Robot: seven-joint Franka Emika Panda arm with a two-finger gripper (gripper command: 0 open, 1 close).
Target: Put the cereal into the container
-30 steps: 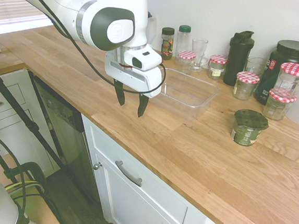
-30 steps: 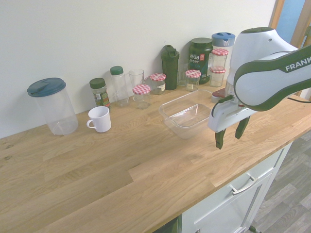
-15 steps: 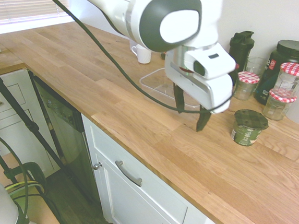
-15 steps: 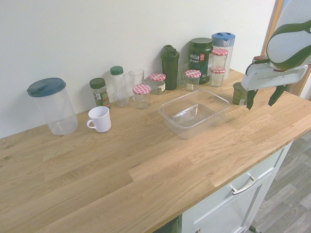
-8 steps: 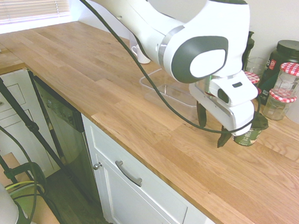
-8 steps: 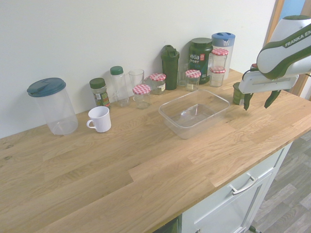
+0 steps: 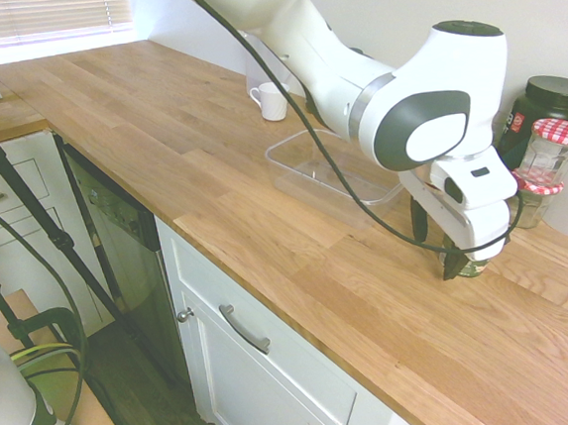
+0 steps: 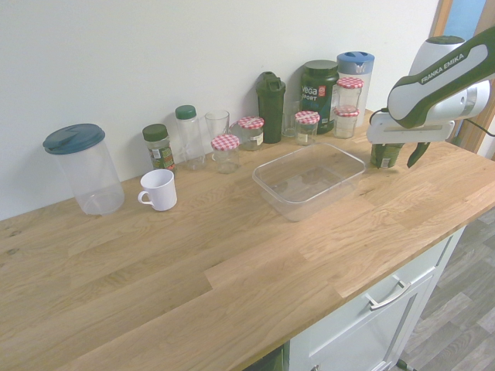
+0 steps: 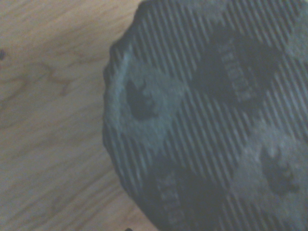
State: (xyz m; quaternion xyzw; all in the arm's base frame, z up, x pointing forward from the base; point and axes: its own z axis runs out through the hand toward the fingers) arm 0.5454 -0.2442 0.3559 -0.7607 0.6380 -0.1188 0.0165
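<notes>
Green cereal cup (image 8: 384, 155), one, beside spread jaws.

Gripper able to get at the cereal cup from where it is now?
Likely yes. The gripper is open and low over the cereal, both fingers showing on the same side of it. The nearest jar stands apart. Contact cannot be told.

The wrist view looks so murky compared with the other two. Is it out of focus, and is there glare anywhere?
Wrist view: yes, soft and dim, the striped lid of the cereal filling most of it, its print blurred. First exterior view: bright window glare at the upper left leaves the counter there clear. Second exterior view: even light, sharp, faint reflections in the container.
</notes>
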